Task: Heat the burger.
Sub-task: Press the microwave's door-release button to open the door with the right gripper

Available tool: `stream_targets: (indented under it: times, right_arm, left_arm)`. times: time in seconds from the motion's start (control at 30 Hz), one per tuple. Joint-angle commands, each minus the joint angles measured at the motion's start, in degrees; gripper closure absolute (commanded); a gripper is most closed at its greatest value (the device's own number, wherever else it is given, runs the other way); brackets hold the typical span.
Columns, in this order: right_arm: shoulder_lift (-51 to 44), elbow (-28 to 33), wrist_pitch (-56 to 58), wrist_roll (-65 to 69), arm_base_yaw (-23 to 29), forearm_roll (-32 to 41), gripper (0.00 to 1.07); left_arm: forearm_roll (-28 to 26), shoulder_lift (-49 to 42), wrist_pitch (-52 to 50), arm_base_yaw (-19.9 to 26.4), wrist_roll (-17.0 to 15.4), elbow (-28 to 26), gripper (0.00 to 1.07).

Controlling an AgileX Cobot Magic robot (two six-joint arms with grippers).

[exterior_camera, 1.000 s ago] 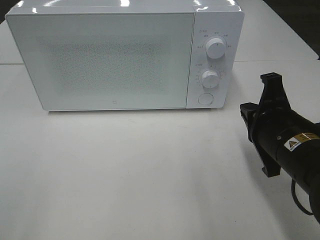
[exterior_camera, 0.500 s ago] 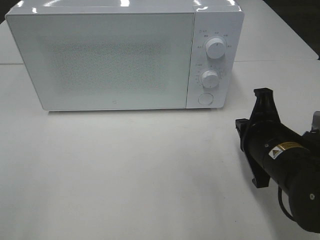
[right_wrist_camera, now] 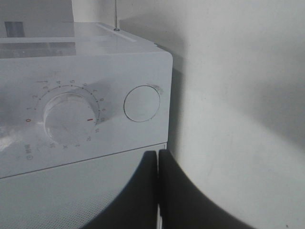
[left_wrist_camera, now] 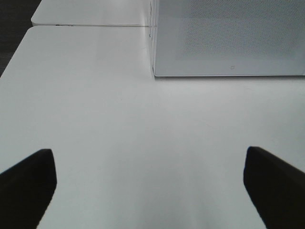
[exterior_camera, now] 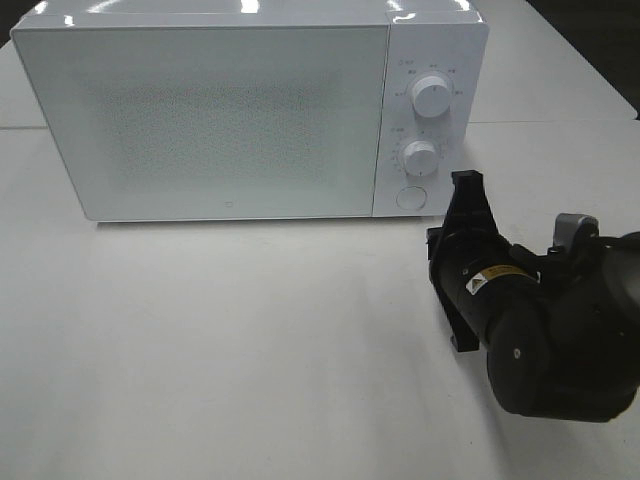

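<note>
Your right end effector point(exterior_camera: 466, 180) is shut tight, with its two black fingers point(right_wrist_camera: 143, 200) pressed flat together and nothing between them. From the high view you see it by the bottom right corner of the white microwave point(exterior_camera: 230, 120), its tip close to the round button point(exterior_camera: 410, 198). The right wrist view takes you much nearer. There the button looks big, and you can read little numbers and a red mark around the lower dial point(exterior_camera: 421, 158). That close view does not show the upper dial point(exterior_camera: 432, 95); only the high view does. You cannot tell from either view if the tip touches the microwave.

Your left end effector point(left_wrist_camera: 148, 157) is open wide. Only the left wrist view shows it, because it is out of the high view. Its dark fingers point(left_wrist_camera: 26, 186) sit far apart over the bare white bench point(exterior_camera: 250, 350), holding nothing. Past them you see the front left corner of the microwave, well away.

The microwave door point(exterior_camera: 200, 200) is shut. It is white and speckled, and you cannot see through it in any view. So you cannot tell where the burger is.
</note>
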Motion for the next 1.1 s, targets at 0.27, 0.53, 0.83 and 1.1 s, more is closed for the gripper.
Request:
stream_targets:
  times: [0.27, 0.53, 0.83, 1.1]
  right_arm:
    - [4.9, -8.1, 2.3, -0.3, -4.8, -3.8, 1.07]
    - [7.9, -12.7, 4.4, -0.3, -7.2, -4.0, 1.07]
    - [10.3, -16.7, 6.1, -0.3, -9.3, -5.6, 1.07]
    - [11.4, -19.6, 7.0, -0.6, -9.6, -4.4, 1.07]
  left_arm:
    - [0.1, -1.0, -0.1, 0.2, -0.2, 0.1, 0.06]
    - [0.1, -1.0, -0.1, 0.2, -0.2, 0.1, 0.06]
    - [0.1, -1.0, -0.1, 0.2, -0.2, 0.1, 0.06]
    - [0.1, -1.0, -0.1, 0.2, -0.2, 0.1, 0.06]
